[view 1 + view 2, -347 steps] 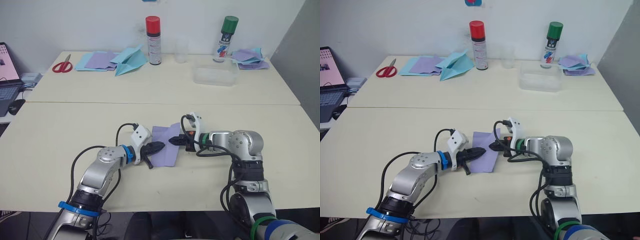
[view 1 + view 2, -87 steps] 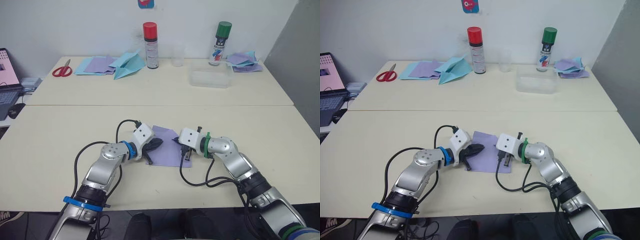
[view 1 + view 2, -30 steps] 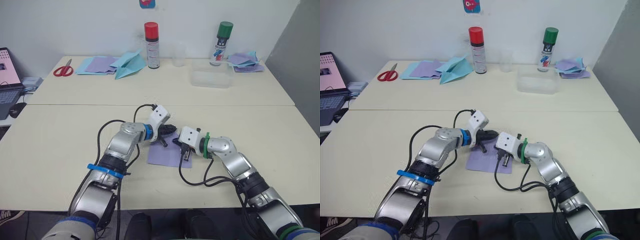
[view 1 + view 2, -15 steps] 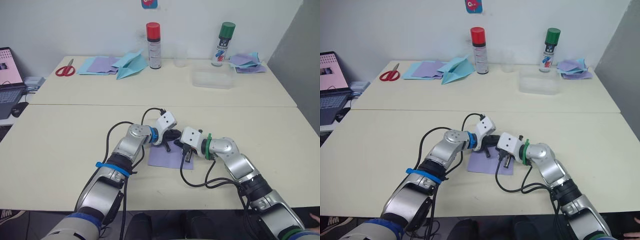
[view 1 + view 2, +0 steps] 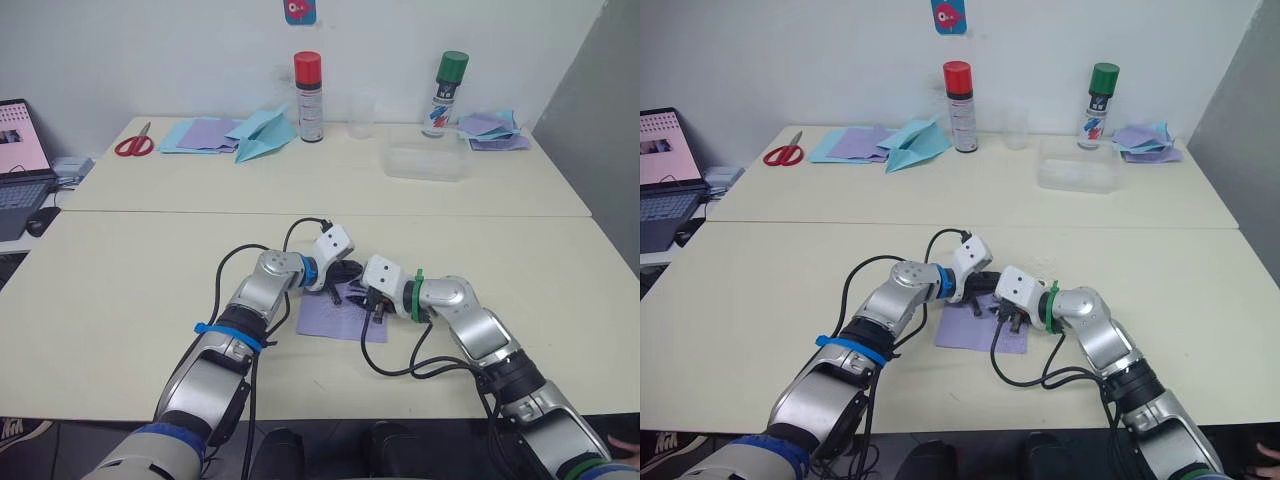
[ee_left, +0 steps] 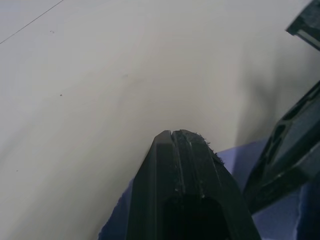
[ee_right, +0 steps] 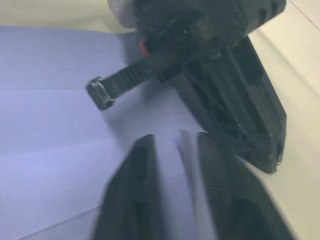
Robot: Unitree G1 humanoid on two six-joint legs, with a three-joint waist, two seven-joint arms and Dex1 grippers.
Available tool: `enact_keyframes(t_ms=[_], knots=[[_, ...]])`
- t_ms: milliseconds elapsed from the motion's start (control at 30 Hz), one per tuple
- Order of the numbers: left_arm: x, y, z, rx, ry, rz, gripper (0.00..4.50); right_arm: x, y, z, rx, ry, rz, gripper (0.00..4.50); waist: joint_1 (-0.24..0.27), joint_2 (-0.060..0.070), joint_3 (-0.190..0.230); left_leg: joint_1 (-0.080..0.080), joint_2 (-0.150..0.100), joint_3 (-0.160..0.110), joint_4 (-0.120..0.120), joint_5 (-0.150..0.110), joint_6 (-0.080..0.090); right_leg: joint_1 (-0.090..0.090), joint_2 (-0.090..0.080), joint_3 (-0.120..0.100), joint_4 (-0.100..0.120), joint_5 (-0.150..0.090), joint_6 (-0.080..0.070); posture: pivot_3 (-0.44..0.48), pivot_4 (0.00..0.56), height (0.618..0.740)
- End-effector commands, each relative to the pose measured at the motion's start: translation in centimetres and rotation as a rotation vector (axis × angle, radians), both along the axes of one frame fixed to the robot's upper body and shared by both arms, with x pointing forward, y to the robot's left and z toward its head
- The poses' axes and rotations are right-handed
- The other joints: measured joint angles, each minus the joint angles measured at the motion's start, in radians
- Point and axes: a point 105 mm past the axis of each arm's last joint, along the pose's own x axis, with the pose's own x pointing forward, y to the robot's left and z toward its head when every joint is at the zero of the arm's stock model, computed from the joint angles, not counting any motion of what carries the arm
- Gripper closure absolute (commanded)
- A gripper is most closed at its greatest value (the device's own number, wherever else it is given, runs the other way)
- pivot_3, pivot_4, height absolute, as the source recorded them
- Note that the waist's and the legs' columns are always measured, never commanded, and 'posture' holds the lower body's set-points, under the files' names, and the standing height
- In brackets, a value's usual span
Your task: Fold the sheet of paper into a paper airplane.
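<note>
- The sheet of paper (image 5: 338, 310) lies flat near the centre of the head view, on the near table (image 5: 120, 300)
- Risk: both grippers crowd the sheet's far edge and could skid or crumple it
- Left gripper (image 6: 179, 137), fingers pressed together and empty, reaches in from lower left
- Right gripper (image 7: 172, 150), fingers slightly parted over the lavender, grips nothing

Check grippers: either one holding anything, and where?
Left gripper is shut, tips over the far edge of the lavender sheet of paper; a pinch cannot be told. Right gripper is open over the sheet, holding nothing.
</note>
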Motion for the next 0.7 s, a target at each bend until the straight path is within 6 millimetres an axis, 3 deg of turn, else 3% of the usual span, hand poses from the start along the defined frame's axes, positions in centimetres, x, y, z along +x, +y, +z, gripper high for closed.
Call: enact_keyframes(t_ms=[33, 300, 367, 467, 567, 633, 700], knots=[[-0.4, 1.0, -2.4, 0.083, 0.05, 0.022, 4.5, -2.3, 0.5, -1.4, -0.004, 0.144, 0.073, 2.93, 0.0, 0.0, -0.001, 0.0, 0.0, 0.0, 0.0, 0.0, 0.0, 0.0, 0.0, 0.0, 0.0, 0.0, 0.0, 0.0, 0.15, 0.74], [-0.6, 1.0, -2.8, 0.097, 0.04, 0.011, 4.5, -3.7, -0.8, -1.3, -0.002, 0.276, 0.083, 2.93, 0.0, 0.0, -0.003, 0.0, 0.0, 0.0, 0.0, 0.0, 0.0, 0.0, 0.0, 0.0, 0.0, 0.0, 0.0, 0.0, 0.15, 0.74], [-0.5, 1.0, -2.8, 0.099, 0.036, 0.008, 4.5, -3.4, -1.1, -0.7, 0.014, 0.253, 0.069, 2.93, 0.0, 0.0, -0.003, 0.0, 0.0, 0.0, 0.0, 0.0, 0.0, 0.0, 0.0, 0.0, 0.0, 0.0, 0.0, 0.0, 0.15, 0.74], [-0.6, 1.1, -2.8, 0.099, 0.032, 0.004, 4.5, -3.6, -1.1, 2.2, 0.133, 0.239, 0.096, 2.93, 0.0, 0.0, -0.002, 0.0, 0.0, 0.0, 0.0, 0.0, 0.0, 0.0, 0.0, 0.0, 0.0, 0.0, 0.0, 0.0, 0.15, 0.74], [-0.7, 1.2, -2.8, 0.102, 0.024, 0.001, 4.5, -2.7, -1.4, 4.6, 0.242, 0.209, 0.043, 3.56, 0.0, 0.0, -0.002, 0.0, 0.0, 0.0, 0.0, 0.0, 0.0, 0.0, 0.0, 0.0, 0.0, 0.0, 0.0, 0.0, 0.15, 0.74], [-0.6, 1.4, -2.9, 0.108, 0.016, 0.0, 4.5, -1.5, -1.8, 4.9, 0.272, 0.176, -0.033, 4.26, 0.0, 0.0, -0.002, 0.0, 0.0, 0.0, 0.0, 0.0, 0.0, 0.0, 0.0, 0.0, 0.0, 0.0, 0.0, 0.0, 0.15, 0.74], [-0.6, 1.4, -2.9, 0.109, 0.013, 0.001, 4.5, -0.5, -2.0, 4.5, 0.281, 0.156, -0.089, 4.46, 0.0, 0.0, -0.002, 0.0, 0.0, 0.0, 0.0, 0.0, 0.0, 0.0, 0.0, 0.0, 0.0, 0.0, 0.0, 0.0, 0.15, 0.74]])
